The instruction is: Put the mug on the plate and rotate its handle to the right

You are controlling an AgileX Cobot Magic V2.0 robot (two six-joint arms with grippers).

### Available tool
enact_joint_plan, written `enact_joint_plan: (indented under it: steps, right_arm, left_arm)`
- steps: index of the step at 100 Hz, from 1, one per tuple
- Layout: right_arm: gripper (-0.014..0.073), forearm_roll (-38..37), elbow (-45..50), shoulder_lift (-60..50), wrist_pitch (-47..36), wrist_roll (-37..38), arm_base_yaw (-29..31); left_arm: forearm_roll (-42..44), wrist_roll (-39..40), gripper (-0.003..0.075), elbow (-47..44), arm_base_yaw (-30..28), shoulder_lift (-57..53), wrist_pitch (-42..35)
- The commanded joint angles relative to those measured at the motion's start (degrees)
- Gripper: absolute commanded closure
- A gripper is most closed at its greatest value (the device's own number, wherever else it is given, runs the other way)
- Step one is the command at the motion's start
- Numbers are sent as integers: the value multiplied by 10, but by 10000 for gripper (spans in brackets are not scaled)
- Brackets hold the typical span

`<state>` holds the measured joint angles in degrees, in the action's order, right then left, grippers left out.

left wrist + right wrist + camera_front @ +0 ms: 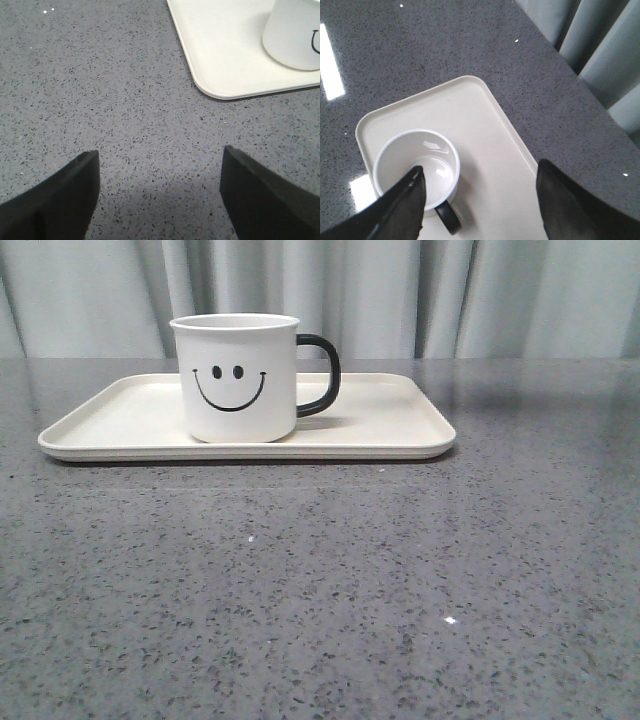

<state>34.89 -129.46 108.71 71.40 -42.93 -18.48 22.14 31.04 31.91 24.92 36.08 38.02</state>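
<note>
Both sets of jaws stand wide apart and hold nothing. We see our left gripper [159, 192] low over the speckled grey countertop [320, 590], its two dark fingers [55, 200] spread with bare stone between them, near a rounded corner of the plate [220, 60] but not touching it. Our right gripper [480, 200] hangs well above the plate [485, 130], looking down into the mug [415, 165]; its fingers [400, 210] are spread just as wide, one of them overlapping the mug's rim in that view, though we cannot tell whether it touches. In the front view neither gripper shows. The mug [236, 375] stands upright on the plate [110, 410], a cream-white rectangular tray with rounded corners and a low rim, and it sits a little left of the plate's middle, near the front rim. Its black smiley face [229, 382] looks straight at the front camera. The handle [322, 374], a thick black loop, sticks out from the mug's right side, over the bare part of the plate. From the right wrist view the mug's inside is white and empty, and the handle [447, 219] shows below its rim. Behind the plate, pale curtains [400, 290] hang at the countertop's far edge.
</note>
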Motion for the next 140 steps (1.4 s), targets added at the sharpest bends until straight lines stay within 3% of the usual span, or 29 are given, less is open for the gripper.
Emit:
enact_joint_plan:
  steps: [1, 23, 44, 62, 93, 112, 140]
  right_arm:
    - [112, -15, 5, -73, -13, 20, 4]
    - [112, -145, 141, -207, -67, 82, 4]
    - [112, -238, 354, -381, -161, 156, 4]
    - [112, -278, 558, -555, -262, 240, 4]
    - [112, -361, 822, -805, -399, 340, 4]
    - [112, -458, 932, -855, -422, 401, 4]
    - [116, -466, 1028, -855, -531, 454, 4]
  left_arm:
    - [10, 7, 229, 16, 4, 0, -36]
    - [10, 7, 229, 16, 4, 0, -36]
    - [10, 7, 229, 16, 4, 0, -36]
    - [10, 7, 229, 16, 4, 0, -36]
    - [10, 7, 229, 16, 4, 0, -36]
    - [10, 7, 229, 16, 4, 0, -36]
    - [10, 7, 229, 16, 4, 0, -36]
